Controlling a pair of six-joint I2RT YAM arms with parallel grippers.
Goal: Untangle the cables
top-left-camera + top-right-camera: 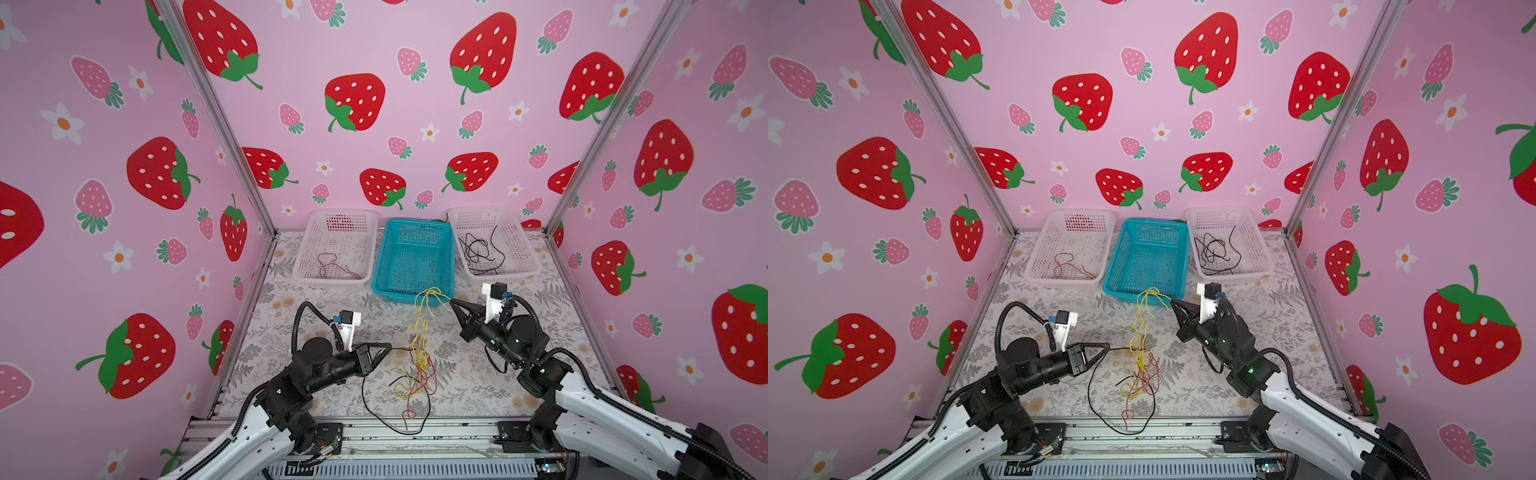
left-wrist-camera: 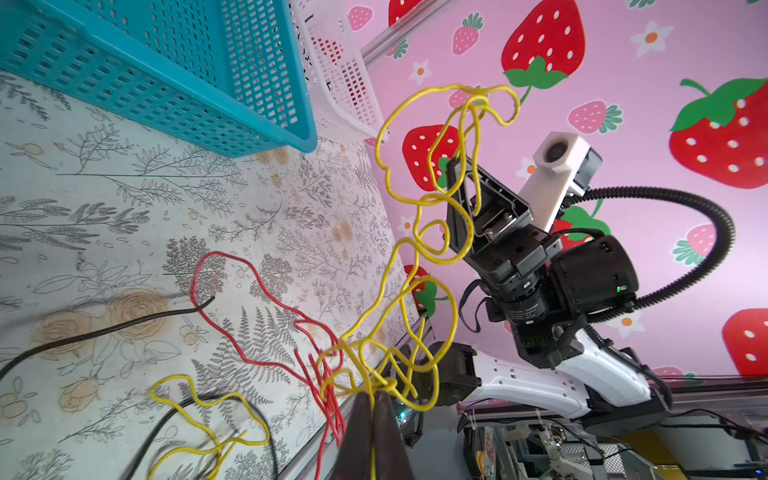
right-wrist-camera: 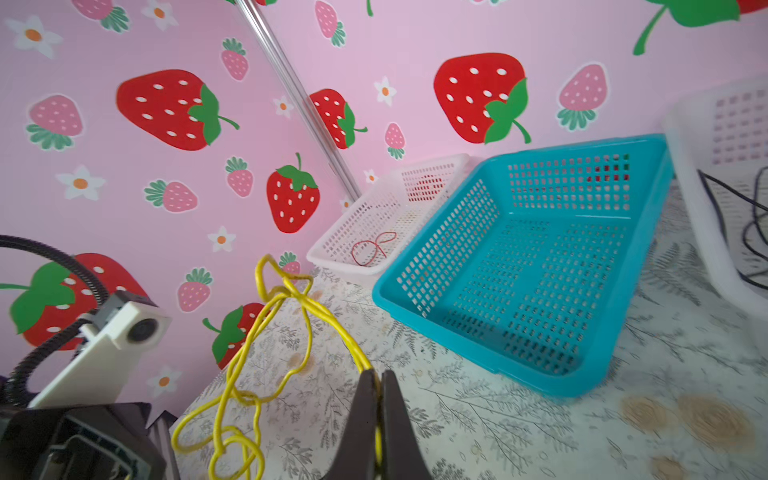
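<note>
Right fingers clenched on the yellow cable, lifted just short of the blue basket; left fingers clenched on yellow lower down (same strand or not, can't tell). Beneath the left fingers, red cable and black cable lace through yellow loops on the tabletop. Best, I judge: left anchors, right draws away slowly, stopping if the knot tightens or red rides along.

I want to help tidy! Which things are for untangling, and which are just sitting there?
For the job: yellow cables, red cables, black cable, left gripper, right gripper.
Just sitting: blue basket, left white basket, right white basket.
</note>
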